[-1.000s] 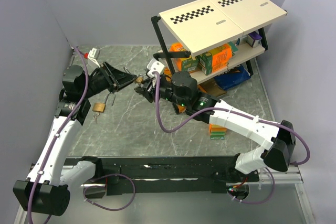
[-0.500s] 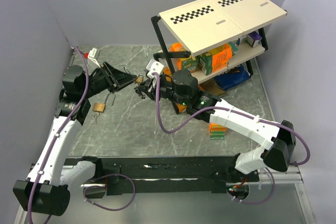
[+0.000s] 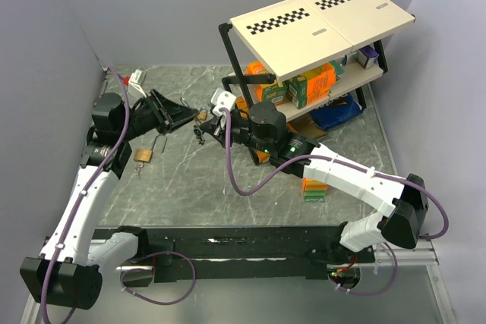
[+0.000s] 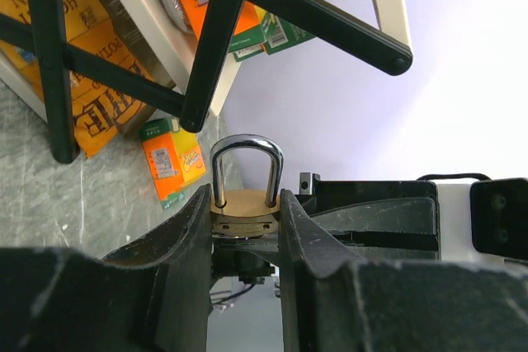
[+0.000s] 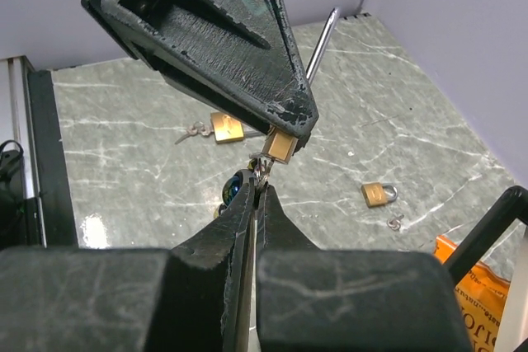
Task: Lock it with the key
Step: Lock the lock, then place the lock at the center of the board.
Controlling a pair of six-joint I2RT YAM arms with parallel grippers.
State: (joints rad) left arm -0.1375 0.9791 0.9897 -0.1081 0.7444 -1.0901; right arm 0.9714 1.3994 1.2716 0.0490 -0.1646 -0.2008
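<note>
- Grey stone-patterned table [image 3: 190, 187] carries everything; the work itself happens in the air above its far middle, between the two arms.
- Cream shelf [image 3: 323, 17] with black legs stands just behind the right arm, stocked with orange and green boxes. Its nearest leg is the thing likeliest to catch a wrist as it rolls.
- Left gripper [image 3: 191, 115] clamps a brass padlock [image 4: 245, 204] by its body, shackle pointing away from the palm. It should hold rigid and not give.
- Right gripper [image 5: 257, 183] has its tips pressed together on what looks like the key [image 5: 262, 166], right at the padlock's underside.
- Turning should, I judge, be a pure roll about the key's own line, without side-load, or the thin blade slips or binds.
- Two spare padlocks [image 5: 224, 128] [image 5: 376, 194] lie on the table below, well apart from the work.
- One loose key [image 5: 396, 222] lies beside the farther spare.
</note>
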